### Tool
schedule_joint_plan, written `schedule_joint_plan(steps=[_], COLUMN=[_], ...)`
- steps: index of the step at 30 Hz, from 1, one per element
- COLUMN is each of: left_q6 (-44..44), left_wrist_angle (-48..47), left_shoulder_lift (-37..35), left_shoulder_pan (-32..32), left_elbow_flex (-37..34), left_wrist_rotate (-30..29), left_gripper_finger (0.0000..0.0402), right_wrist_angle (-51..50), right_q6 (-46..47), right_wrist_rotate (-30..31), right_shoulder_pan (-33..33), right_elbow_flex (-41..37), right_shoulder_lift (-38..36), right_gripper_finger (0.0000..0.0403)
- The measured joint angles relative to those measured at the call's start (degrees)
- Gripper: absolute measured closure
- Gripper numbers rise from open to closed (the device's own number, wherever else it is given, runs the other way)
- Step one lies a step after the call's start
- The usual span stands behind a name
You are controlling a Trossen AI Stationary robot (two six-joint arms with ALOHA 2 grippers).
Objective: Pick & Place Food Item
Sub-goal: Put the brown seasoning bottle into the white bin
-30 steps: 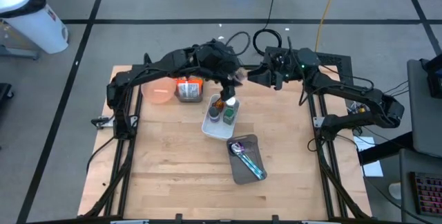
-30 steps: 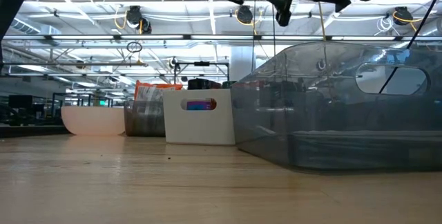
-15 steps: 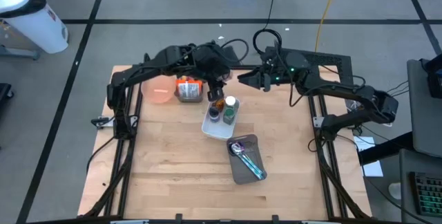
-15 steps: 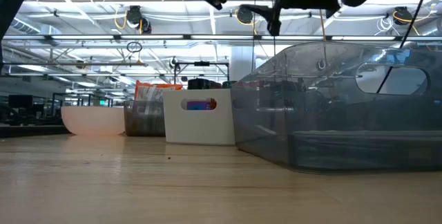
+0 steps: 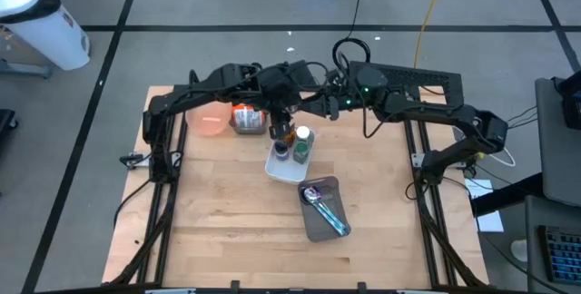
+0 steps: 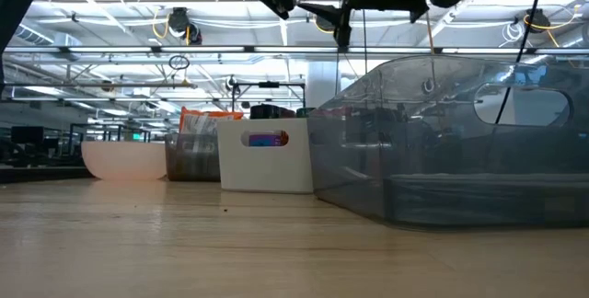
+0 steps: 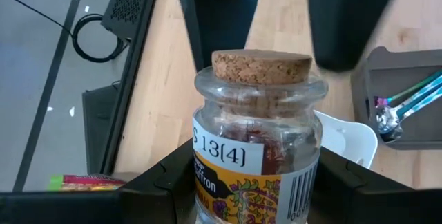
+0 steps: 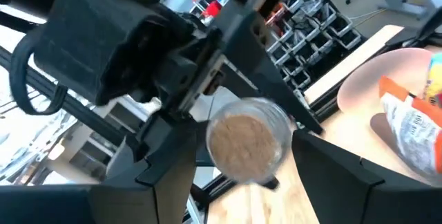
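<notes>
Saffron jar [image 7: 259, 148], cork-stoppered glass, is pinched at its sides by the left gripper [image 7: 248, 182], held in the air above the white bin [image 5: 289, 160]. Right gripper [image 5: 320, 103] sits at cork height, fingers spread, the cork between them. A handover looks to be in hand: centre the spread fingers around the jar and get them firmly on the glass before the left lets go.
</notes>
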Motion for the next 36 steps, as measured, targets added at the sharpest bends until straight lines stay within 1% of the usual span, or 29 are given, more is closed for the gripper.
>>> schedule_joint_plan(steps=[9,16,33,36], left_q6=[0.00,-0.01,0.24,0.28], left_wrist_angle=[-0.92,-1.41,-1.72,-1.70], left_shoulder_lift=[0.00,-0.07,-0.11,-0.11], left_shoulder_pan=[-0.16,-0.15,-0.31,-0.31], left_elbow_flex=[0.00,0.00,0.00,0.00], left_wrist_rotate=[0.73,0.41,0.46,0.46], left_gripper_finger=[0.0209,0.0209,0.0209,0.0209], right_wrist_angle=[0.05,0.14,0.13,0.11], right_q6=[-0.01,-0.02,-0.26,-0.21], right_wrist_rotate=[0.29,2.72,3.05,2.99], right_shoulder_pan=[2.41,2.91,3.59,3.59], right_elbow_flex=[2.91,3.39,3.39,3.39], right_shoulder_lift=[3.75,3.93,3.91,3.91], right_gripper_finger=[0.0170,0.0176,0.0214,0.0215])
